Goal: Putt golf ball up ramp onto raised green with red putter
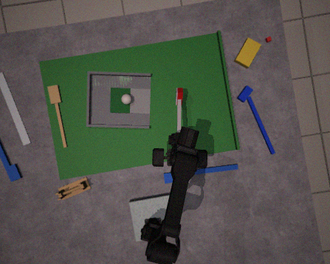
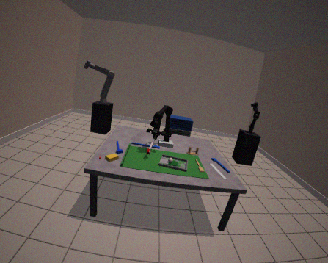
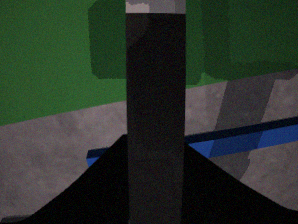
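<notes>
We see the gripper (image 1: 180, 130) clamped on the red putter (image 1: 179, 107) shaft above the green mat (image 1: 144, 147). The golf ball (image 1: 126, 98) rests on the raised green (image 1: 119, 100).

I see the white golf ball (image 1: 126, 98) resting on the dark green raised green (image 1: 119, 100), at its three o'clock edge beside the grey ramp (image 1: 140, 100), all inside the grey-walled frame. My gripper (image 1: 181, 134) is clamped on the pale shaft of the red putter (image 1: 179, 107), whose red head points to twelve o'clock, well apart from the ball at its nine o'clock.
</notes>
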### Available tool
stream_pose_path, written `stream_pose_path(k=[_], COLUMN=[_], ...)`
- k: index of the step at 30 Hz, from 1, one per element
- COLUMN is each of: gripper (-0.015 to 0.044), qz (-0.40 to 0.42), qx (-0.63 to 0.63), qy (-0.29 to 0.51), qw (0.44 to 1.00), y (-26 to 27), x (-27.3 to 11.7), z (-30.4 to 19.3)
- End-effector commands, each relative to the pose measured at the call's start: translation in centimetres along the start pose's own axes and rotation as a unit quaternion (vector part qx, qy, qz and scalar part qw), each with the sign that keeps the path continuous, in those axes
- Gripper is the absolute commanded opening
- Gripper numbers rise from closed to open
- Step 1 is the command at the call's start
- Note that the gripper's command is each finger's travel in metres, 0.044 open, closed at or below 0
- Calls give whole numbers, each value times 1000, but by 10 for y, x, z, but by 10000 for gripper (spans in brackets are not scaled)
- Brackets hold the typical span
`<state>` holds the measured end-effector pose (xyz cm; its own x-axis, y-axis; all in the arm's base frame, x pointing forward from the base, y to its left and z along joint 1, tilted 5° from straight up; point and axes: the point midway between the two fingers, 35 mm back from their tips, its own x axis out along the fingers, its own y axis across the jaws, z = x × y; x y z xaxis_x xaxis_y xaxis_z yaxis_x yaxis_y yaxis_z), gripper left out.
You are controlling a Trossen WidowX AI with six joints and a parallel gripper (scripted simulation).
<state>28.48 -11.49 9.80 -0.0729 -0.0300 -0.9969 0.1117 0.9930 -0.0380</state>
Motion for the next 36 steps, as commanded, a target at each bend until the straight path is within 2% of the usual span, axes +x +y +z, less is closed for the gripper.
stream_pose_path(k=[1, 36], gripper=[0, 0], qz=[-1, -2], qx=[2, 0], qy=[-8, -6], qw=[1000, 1000], y=[0, 0], x=[-23, -16], z=[1, 0])
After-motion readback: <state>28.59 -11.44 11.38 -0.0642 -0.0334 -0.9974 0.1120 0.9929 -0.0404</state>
